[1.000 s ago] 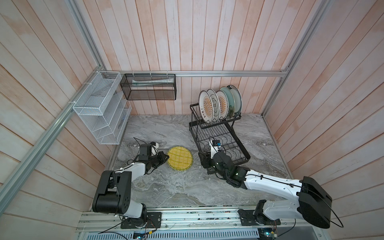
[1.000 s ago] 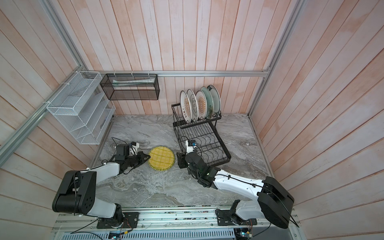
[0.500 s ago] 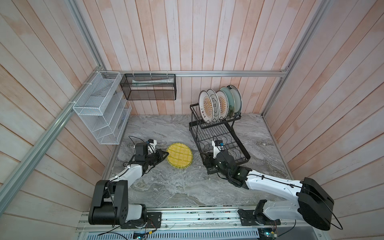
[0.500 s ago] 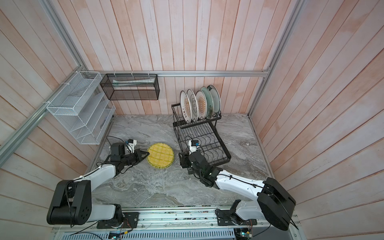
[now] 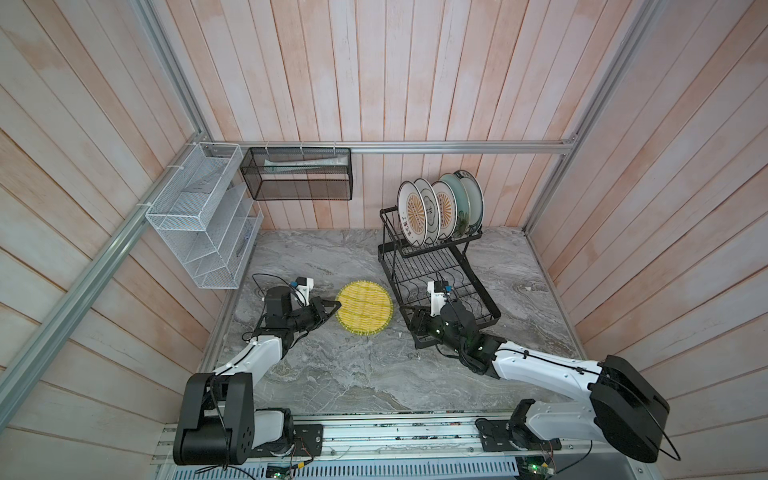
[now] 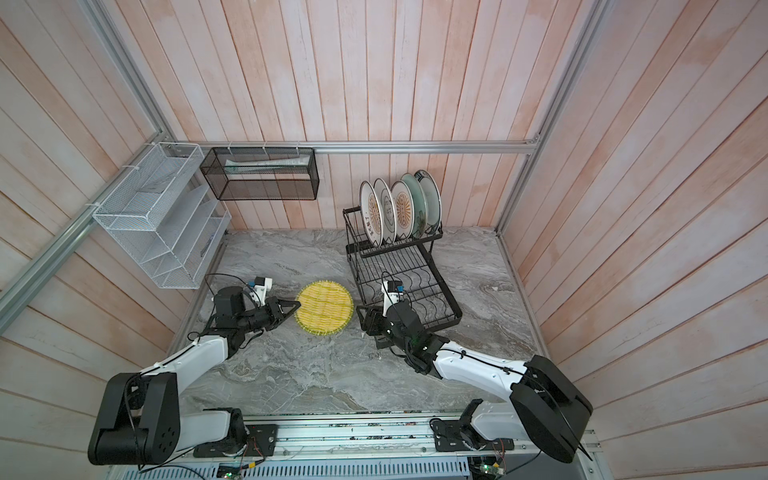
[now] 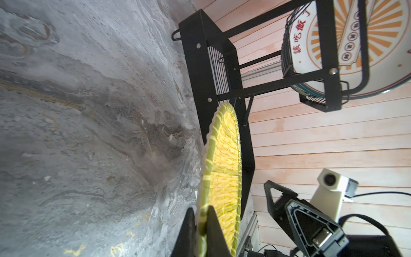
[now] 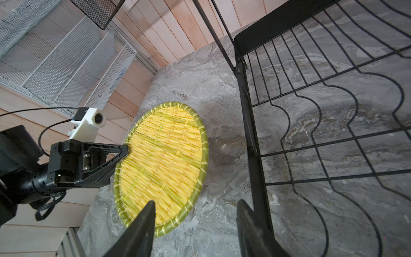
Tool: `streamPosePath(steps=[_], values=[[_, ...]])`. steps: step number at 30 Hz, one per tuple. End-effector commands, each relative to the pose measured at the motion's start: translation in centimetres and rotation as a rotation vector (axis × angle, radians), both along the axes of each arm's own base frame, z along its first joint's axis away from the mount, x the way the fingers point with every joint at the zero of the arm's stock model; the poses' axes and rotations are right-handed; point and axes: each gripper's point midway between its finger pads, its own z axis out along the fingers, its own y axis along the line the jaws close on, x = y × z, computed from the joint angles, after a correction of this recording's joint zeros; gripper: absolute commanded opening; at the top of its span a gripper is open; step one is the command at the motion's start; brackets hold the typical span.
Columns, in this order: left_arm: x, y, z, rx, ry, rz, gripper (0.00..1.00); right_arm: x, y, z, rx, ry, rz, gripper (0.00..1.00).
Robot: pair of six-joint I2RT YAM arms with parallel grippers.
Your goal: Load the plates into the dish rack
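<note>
Grey marble bench: your left end effector pinches round yellow woven plate rim-only, may slip; right end effector open.

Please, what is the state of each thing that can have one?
Yellow ribbed round plate: held by its rim.
Left gripper: fingers shut on that plate's rim.
Right gripper: fingers open, holding nothing.
Five patterned round plates: standing upright in the upper tier.
Black wire two-tier dish rack: lower tier without plates.
</note>
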Motion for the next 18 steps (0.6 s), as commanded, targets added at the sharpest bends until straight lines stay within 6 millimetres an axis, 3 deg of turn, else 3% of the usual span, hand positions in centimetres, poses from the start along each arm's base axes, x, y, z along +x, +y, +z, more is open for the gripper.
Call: streamPosePath(steps=[1, 18], values=[[-0.2, -0.7, 3.2, -0.069, -0.106, -0.05, 0.0, 0.0, 0.8, 1.1, 0.084, 0.002, 0.038, 0.61], [-1.9, -1.5, 5.4, -0.164, -0.192, -0.104, 0.0, 0.1, 4.4, 0.9, 0.19, 0.076, 0.159, 0.63]])
